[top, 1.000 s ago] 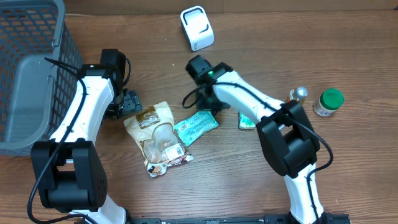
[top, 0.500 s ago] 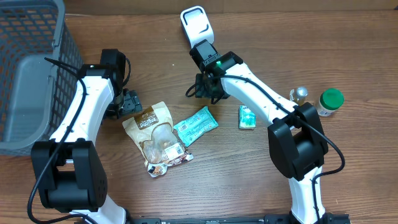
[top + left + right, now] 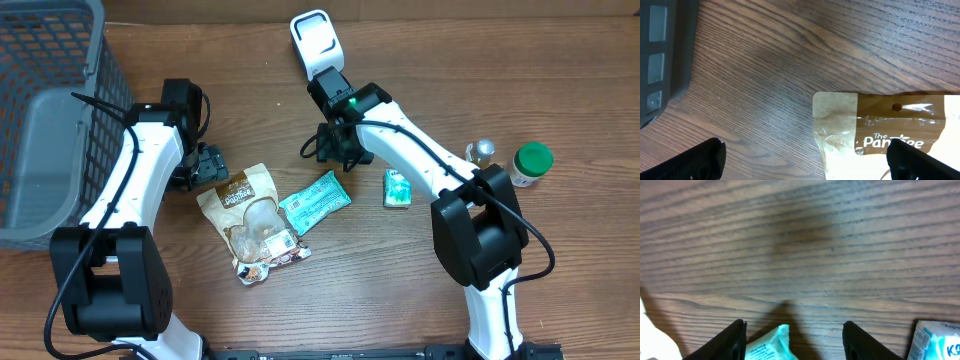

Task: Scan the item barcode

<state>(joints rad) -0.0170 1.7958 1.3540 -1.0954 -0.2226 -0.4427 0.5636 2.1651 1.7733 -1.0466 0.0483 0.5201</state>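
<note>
Right claw (image 3: 794, 330) spread, nothing gripped, over upper corner of teal packet (image 3: 316, 202); open bench (image 3: 420, 60) beyond. Left claw (image 3: 804, 146) spread wide (also unloaded), left of packet, at top edge of pouch (image 3: 880, 130).

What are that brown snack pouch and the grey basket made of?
Brown snack pouch: looks like matte kraft paper with a glossy clear film window, going by the shiny crinkles. Grey basket: probably moulded plastic, given its even grid walls, though coated wire is possible.
</note>
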